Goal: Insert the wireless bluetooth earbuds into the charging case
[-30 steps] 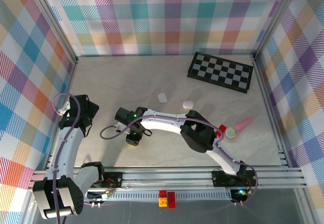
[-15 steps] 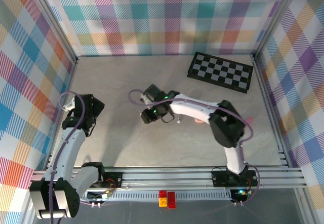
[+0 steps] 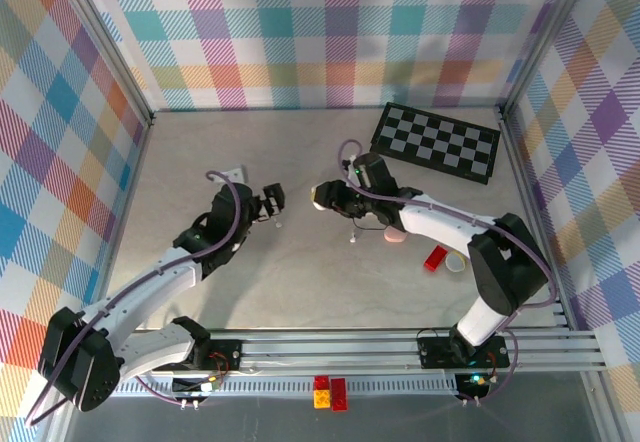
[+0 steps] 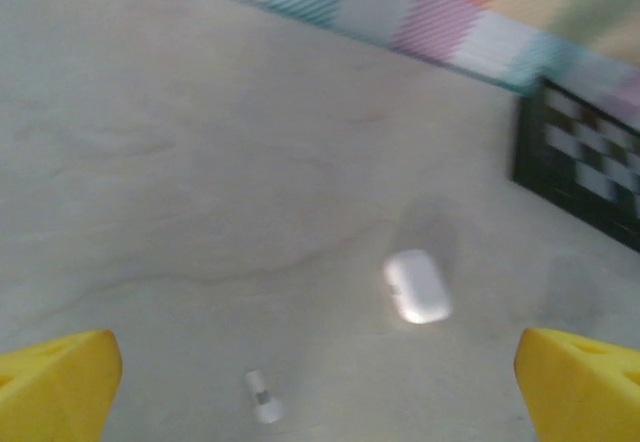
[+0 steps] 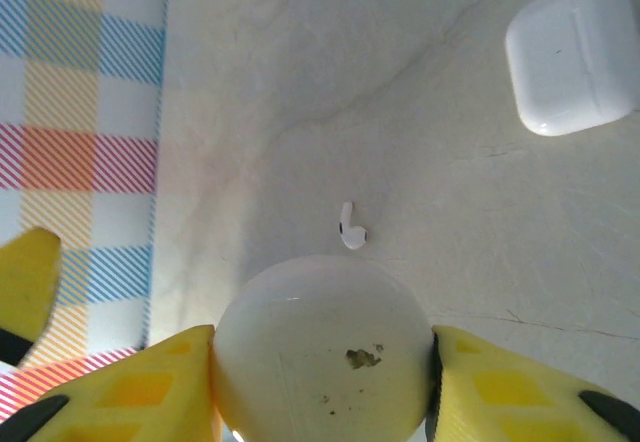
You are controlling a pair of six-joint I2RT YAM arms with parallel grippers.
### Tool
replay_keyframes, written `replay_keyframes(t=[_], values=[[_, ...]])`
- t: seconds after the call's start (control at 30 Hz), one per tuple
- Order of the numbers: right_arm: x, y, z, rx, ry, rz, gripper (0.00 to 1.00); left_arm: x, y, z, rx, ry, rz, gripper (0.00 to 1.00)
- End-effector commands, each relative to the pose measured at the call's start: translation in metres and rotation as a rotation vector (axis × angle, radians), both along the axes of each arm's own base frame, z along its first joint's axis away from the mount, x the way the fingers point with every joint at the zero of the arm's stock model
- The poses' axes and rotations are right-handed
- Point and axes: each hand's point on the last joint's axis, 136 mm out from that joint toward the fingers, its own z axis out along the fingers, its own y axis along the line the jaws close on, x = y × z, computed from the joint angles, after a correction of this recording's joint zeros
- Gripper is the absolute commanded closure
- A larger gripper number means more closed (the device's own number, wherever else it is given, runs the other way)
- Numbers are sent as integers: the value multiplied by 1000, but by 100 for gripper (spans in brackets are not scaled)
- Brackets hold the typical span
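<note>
Right pincer [image 5: 325, 362] pinches a round white case [image 5: 325, 332], one yellow finger pressed on each flank. Seen from above, it holds the case off the worktop [image 3: 330, 292] near mid-table. From the right wrist, an earbud [image 5: 350, 227] lies on the worktop just beyond the case at 12 o'clock, apart from it. A spare case [image 5: 580, 52] sits well off at 2 o'clock. I cannot tell whether the held case's lid is open.

Left pincer [image 4: 320, 387] is spread wide. An earbud [image 4: 263, 398] lies low between its fingertips, a shade off-centre. Whether this is the same earbud I cannot tell.

The step appears to be bringing the left pincer to the held case, likely to open its lid. To do it well, the left pincer should first line up with the held case's lid. It should then close softly on the lid and open it, since so small and smooth a piece may squirt away. The right pincer [image 3: 325, 197] should hold the case level and unmoving, with its wells facing up.

In the top view a pink case [image 3: 393, 234] lies at 4 o'clock of the right pincer, and a chessboard [image 3: 435, 142] at 2 o'clock.
</note>
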Motion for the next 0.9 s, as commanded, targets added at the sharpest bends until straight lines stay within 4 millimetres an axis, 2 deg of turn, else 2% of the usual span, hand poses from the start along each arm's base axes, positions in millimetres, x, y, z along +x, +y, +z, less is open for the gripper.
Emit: replay_keyframes(t=[0.0,0.13,0.33,0.43,0.57,0.73,0.87], values=[[7,1,53,218,-44,-54,55,4,-36,30,3,-178,-153,0],[9,-15,69,297,-69,-117,55,-14,-81,38,49,-269,-362,0],[11,-34,87,359,-107,-182,56,-43,-123,38,35,-368,-584,2],[10,-36,94,392,-119,-190,56,-49,-136,38,39,-405,-626,2],[7,-36,101,418,-135,-174,56,-55,-151,45,50,-529,-661,20],[4,-37,106,438,-141,-172,56,-40,-156,49,52,-565,-611,22],[1,-39,110,452,-146,-169,56,-29,-160,53,50,-610,-574,30]])
